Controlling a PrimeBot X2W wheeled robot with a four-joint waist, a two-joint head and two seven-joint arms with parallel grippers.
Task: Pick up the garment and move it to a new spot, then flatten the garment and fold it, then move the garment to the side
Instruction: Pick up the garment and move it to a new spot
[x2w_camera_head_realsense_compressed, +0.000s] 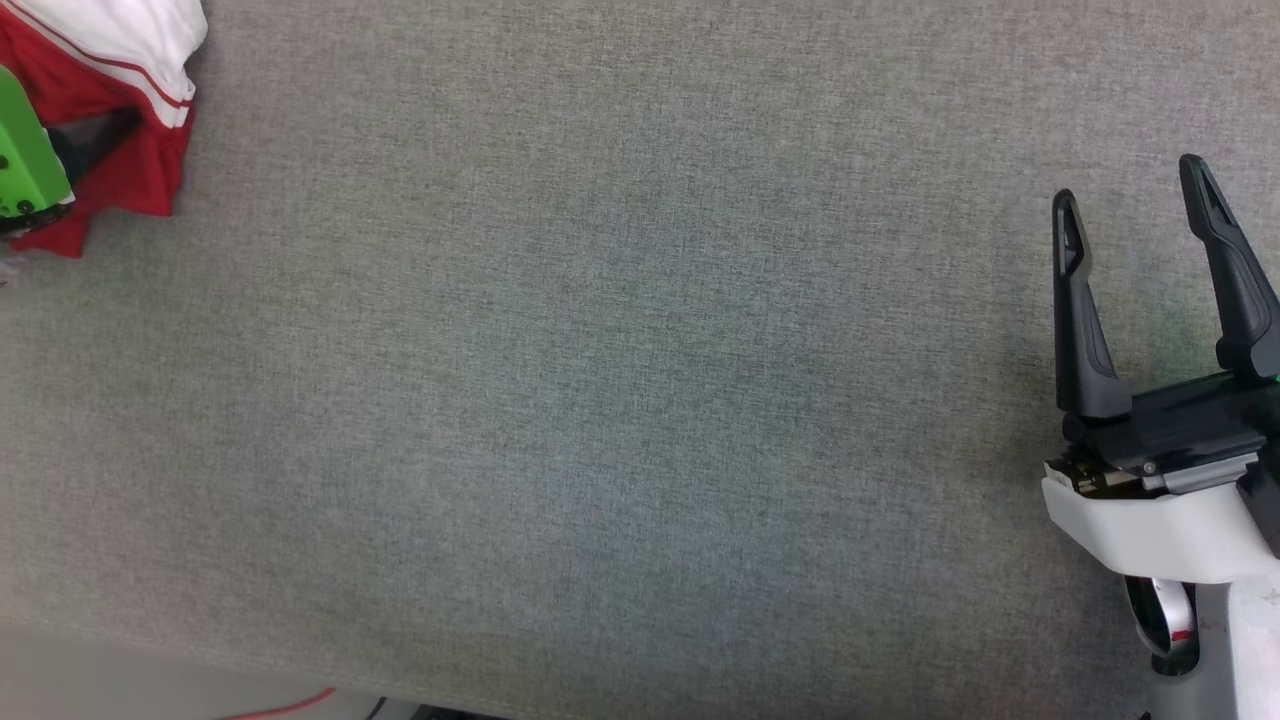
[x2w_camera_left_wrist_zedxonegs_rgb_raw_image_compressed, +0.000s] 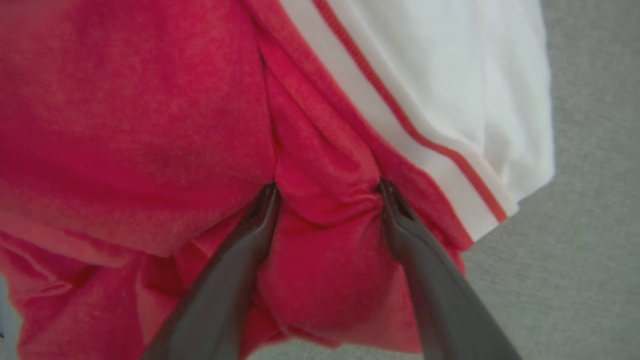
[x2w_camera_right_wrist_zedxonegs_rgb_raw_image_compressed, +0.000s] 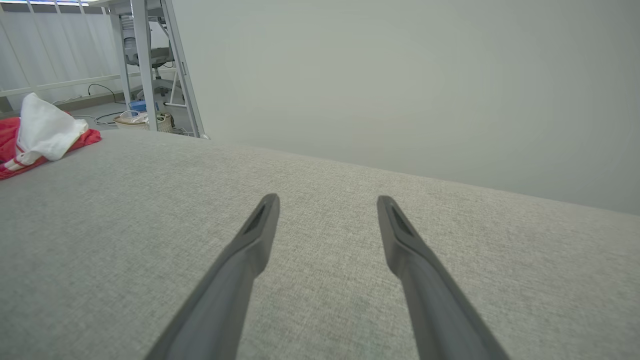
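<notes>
The garment (x2w_camera_head_realsense_compressed: 140, 170), a red shirt with a white sleeve and red-striped trim, lies bunched at the table's far left corner. It also shows in the right wrist view as a small red-and-white heap, the garment (x2w_camera_right_wrist_zedxonegs_rgb_raw_image_compressed: 35, 137). My left gripper (x2w_camera_head_realsense_compressed: 112, 135) is pushed into it. In the left wrist view the left gripper (x2w_camera_left_wrist_zedxonegs_rgb_raw_image_compressed: 327, 187) is open, its two fingers spread wide with a bulge of the red garment (x2w_camera_left_wrist_zedxonegs_rgb_raw_image_compressed: 125, 125) between them. My right gripper (x2w_camera_head_realsense_compressed: 1128, 183) stands open over bare table at the right, the right gripper (x2w_camera_right_wrist_zedxonegs_rgb_raw_image_compressed: 325, 200) holding nothing. The numerals are hidden.
The grey fabric-covered table (x2w_camera_head_realsense_compressed: 620, 380) stretches wide between the two grippers. Its near edge runs along the bottom left of the head view. Beyond the table's far corner stand a metal frame (x2w_camera_right_wrist_zedxonegs_rgb_raw_image_compressed: 145, 65) and floor clutter.
</notes>
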